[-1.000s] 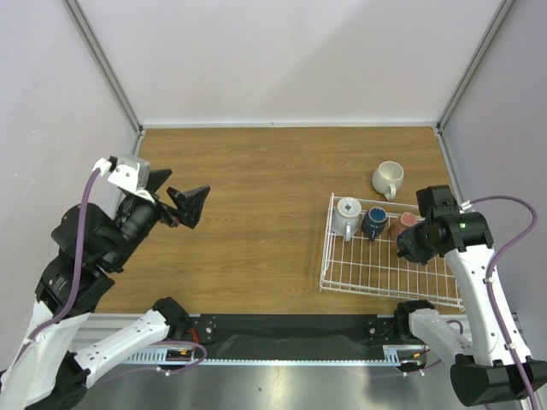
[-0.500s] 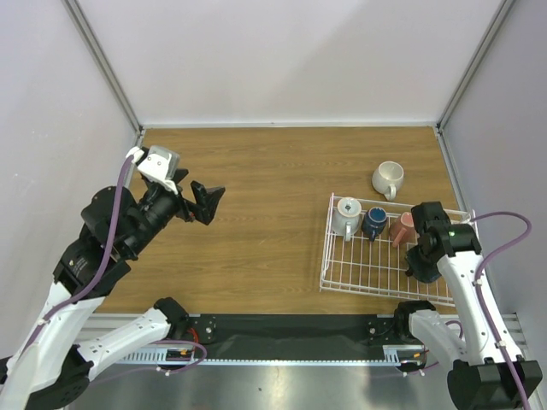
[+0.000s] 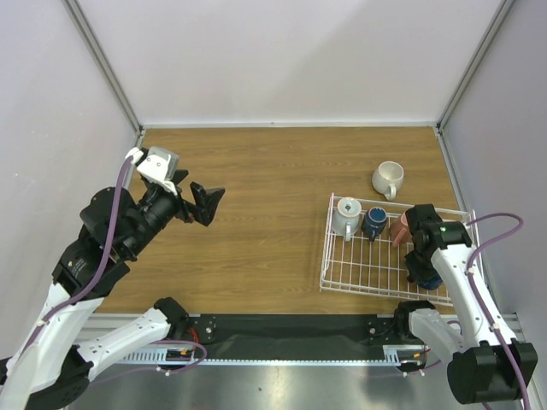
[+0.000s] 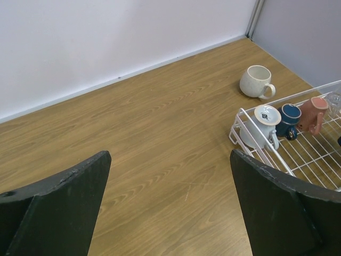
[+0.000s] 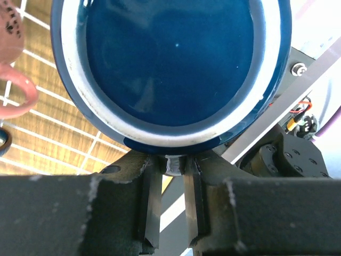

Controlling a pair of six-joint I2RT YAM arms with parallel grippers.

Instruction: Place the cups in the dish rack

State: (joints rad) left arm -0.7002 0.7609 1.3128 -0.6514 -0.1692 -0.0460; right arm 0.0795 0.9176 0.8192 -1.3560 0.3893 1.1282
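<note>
The right gripper is seen clenched on the handle of a blue cup, one finger on each side of the handle. From above, this gripper is pointed down over the near right part of the rack, and only a sliver of the blue cup is shown beneath it. Whether the cup touches the wires cannot be told.

Just beside it in the wrist view, the handle of a pink cup is seen. Along the rack's far edge three are lined up: a pale mug, a navy mug and the pink cup, each near the next. A cream mug is left on the table, just behind the rack.

The left gripper is held spread wide and empty above the table's left side, well apart from the rack.
</note>
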